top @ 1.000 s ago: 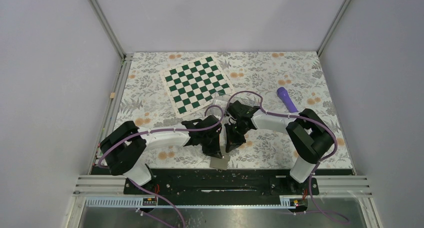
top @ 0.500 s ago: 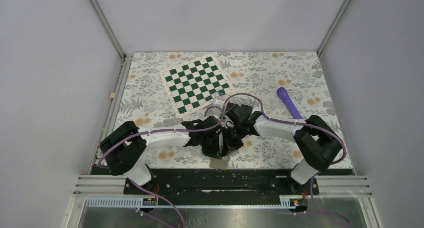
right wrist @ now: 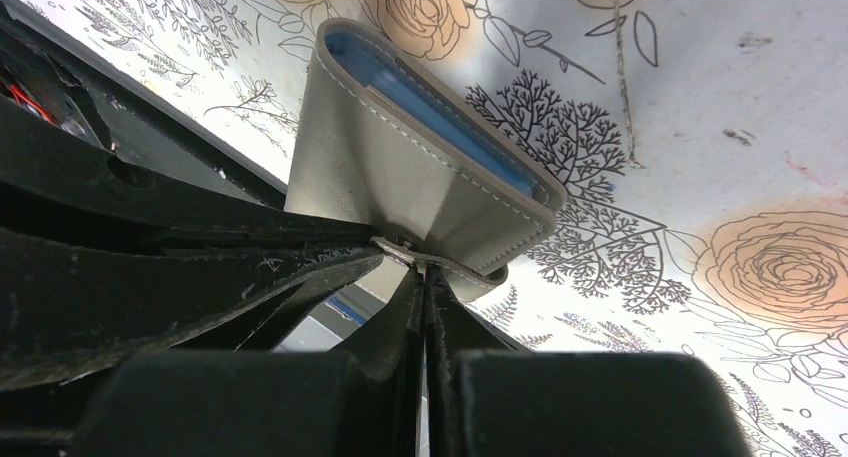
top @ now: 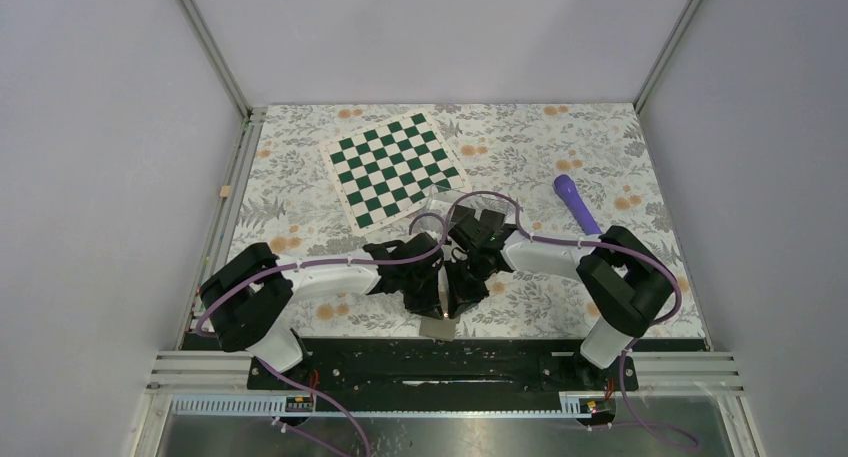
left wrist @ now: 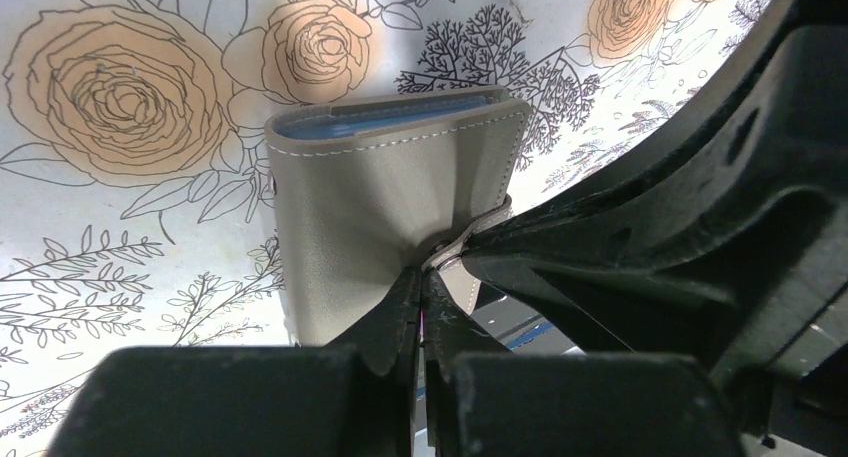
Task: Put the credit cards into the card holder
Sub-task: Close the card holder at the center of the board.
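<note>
1. Your left pincer [left wrist: 420, 282] was clamped shut on a fold of the wallet's [left wrist: 370, 197] grey cover. Your right pincer [right wrist: 424, 277] was clamped on the same wallet at its small closing flap, right beside the left one.
2. Both grips were on thin bits of soft leather, very close together. If you pulled them apart unevenly, one could have slipped off and the wallet would have fallen shut on the flowered cloth [left wrist: 120, 97].
3. A sharp tug could also have shaken the cards out flat onto the cloth, where they would be hard to pick up.
4. No cards showed in any view. They were probably inside the blue-lined pocket, though you could not tell from here.
5. The wallet was taupe with pale stitching, its cover puckered toward the pinch and blue lining showing along its far edge. It sat in the middle at the near edge of the table.
6. A clear box stood farther back, just off the chessboard's [top: 393, 167] near right corner. It was hard to make out from above.
</note>
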### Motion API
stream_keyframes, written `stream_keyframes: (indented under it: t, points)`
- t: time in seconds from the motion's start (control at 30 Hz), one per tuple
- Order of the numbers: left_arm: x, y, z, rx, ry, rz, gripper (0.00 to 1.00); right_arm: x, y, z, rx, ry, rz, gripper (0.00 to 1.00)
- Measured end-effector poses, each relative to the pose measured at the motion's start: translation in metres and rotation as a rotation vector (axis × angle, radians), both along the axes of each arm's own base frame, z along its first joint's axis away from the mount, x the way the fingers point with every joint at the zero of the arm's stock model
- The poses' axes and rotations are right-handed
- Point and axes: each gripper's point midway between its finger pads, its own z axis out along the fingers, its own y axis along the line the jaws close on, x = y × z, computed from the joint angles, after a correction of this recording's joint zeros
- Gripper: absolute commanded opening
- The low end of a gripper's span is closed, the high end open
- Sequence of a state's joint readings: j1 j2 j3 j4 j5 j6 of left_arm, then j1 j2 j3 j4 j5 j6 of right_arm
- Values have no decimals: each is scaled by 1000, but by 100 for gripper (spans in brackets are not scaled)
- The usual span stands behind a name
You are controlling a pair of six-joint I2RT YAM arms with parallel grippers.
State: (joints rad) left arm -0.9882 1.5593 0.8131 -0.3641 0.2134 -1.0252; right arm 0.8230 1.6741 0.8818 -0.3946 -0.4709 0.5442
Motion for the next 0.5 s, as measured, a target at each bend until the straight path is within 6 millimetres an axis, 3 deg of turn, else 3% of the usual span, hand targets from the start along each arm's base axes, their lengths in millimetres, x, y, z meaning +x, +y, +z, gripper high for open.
stream_keyframes:
  t: [0.5]
  points:
    - [0,-1,-2,1,14,14,0,0,1,-2,-43,21,1,0]
